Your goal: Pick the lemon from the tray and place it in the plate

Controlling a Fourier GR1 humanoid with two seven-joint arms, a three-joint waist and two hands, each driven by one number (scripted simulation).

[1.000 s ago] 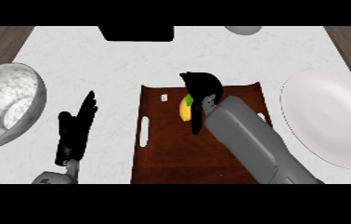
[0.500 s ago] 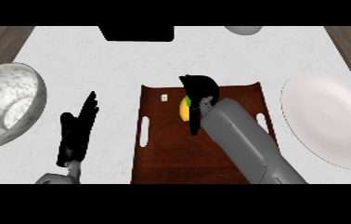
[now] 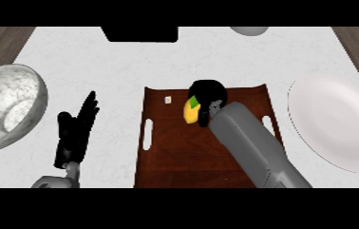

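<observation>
My right hand [image 3: 208, 96] is over the far part of the brown tray [image 3: 175, 161], fingers curled round the lemon [image 3: 191, 111]. The lemon shows yellow at the left side of those fingers, within the tray. The white plate [image 3: 324, 119] lies right of the tray on the table [image 3: 105, 66]. My left hand [image 3: 76, 133] rests left of the tray, fingers straight, holding nothing.

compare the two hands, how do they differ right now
The right hand is curled round the lemon over the tray; the left hand holds nothing, fingers straight. The right hand is above the tray, the left hand over bare counter beside it. Both are black.
</observation>
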